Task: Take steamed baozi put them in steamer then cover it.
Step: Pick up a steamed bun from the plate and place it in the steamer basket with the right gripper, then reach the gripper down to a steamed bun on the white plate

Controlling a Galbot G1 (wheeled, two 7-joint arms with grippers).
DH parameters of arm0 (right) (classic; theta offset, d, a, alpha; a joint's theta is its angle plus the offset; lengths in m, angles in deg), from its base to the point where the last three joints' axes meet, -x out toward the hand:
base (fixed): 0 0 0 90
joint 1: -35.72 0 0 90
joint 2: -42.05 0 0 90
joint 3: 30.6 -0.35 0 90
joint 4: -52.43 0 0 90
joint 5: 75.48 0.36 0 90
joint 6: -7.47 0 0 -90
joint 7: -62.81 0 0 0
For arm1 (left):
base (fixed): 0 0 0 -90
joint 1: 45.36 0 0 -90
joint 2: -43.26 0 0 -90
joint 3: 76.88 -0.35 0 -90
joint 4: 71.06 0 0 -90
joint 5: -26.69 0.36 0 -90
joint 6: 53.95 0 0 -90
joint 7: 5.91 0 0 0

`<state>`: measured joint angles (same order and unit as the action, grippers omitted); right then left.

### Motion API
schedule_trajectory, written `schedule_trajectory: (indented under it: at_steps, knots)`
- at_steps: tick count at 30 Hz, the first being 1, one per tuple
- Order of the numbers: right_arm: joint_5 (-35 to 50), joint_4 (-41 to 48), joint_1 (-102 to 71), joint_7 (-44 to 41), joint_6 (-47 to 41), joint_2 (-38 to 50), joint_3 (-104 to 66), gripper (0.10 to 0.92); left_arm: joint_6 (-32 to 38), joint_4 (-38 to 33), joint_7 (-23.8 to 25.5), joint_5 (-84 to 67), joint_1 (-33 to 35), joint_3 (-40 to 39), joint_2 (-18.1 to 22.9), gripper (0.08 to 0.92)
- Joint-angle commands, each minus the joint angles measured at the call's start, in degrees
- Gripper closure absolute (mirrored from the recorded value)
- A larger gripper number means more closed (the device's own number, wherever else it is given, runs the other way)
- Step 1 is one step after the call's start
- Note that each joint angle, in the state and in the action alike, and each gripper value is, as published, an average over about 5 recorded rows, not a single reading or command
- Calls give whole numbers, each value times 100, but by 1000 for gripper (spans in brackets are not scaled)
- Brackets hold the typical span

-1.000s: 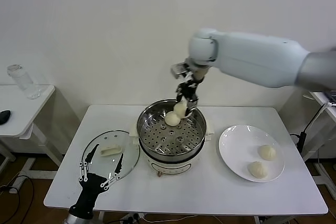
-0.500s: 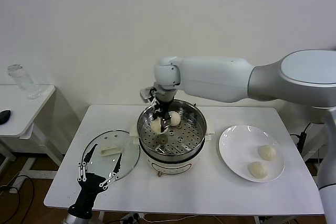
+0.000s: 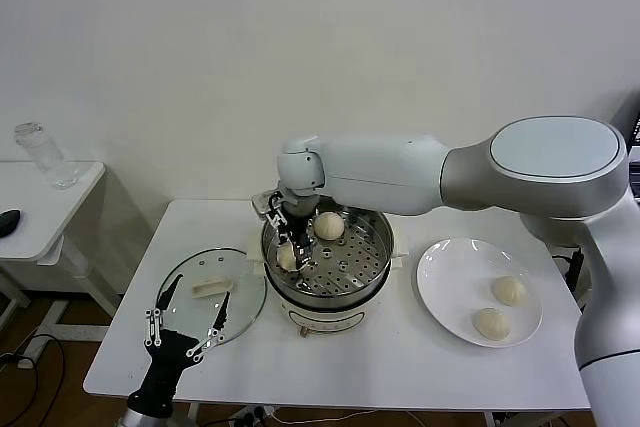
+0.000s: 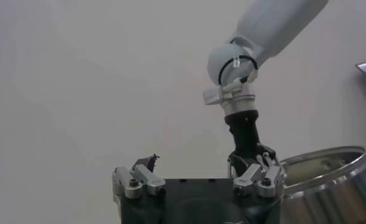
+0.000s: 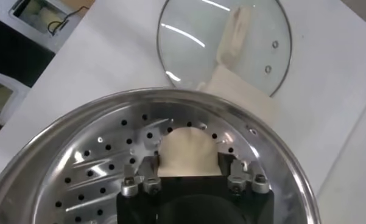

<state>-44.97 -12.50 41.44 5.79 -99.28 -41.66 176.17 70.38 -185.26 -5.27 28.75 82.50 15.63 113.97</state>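
Two baozi (image 3: 500, 305) remain on the plate (image 3: 440, 287), right of the steamer (image 3: 378, 243). Right claw (image 3: 287, 246), inside the basket, brackets a bun (image 5: 187, 150), fingers apparently spread. Left claw (image 3: 186, 331) waits open above the lid (image 3: 190, 277), nearest it.

My right gripper (image 3: 288, 244) is down inside the steamer (image 3: 372, 263), at its left side, with 1 baozi (image 3: 286, 257) between my fingers on the perforated floor. A 2nd baozi (image 3: 328, 225) sits toward the back. 2 more baozi (image 3: 509, 290) lie on the white plate (image 3: 445, 292) to the right. My left gripper (image 3: 187, 319) hangs spread wide over the glass cover (image 3: 190, 277) lying flat on the table (image 3: 400, 367).
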Motion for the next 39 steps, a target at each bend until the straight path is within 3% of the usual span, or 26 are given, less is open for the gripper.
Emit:
schedule_trajectory:
  at_steps: [1,7,15,23,30,39]
  knots:
    - [-81,-199,111,23,-4,198,-69,209,9,-3,-1,-5,11,38,-9,177]
    - [-482,-860,641,-552,226,1312,-554,203,-20,-15,-1,-2,8,24,-3,177]
    - [-1401,-1267,1147,-1723,985,3435,-803,203,-34,-17,3,28,-6,-26,-24,177]
    - [-2105,-1299,413,-1960,1319,5049,-834,203,-55,14,3,56,-36,-43,-24,177]
    - [-2571,-1139,-1093,-1698,1629,5598,-1259,203,-83,19,2,60,-43,-18,-17,177]
    - [-2729,-1025,-1999,-1605,1706,5551,-1752,203,-80,72,2,60,-52,-31,2,177]
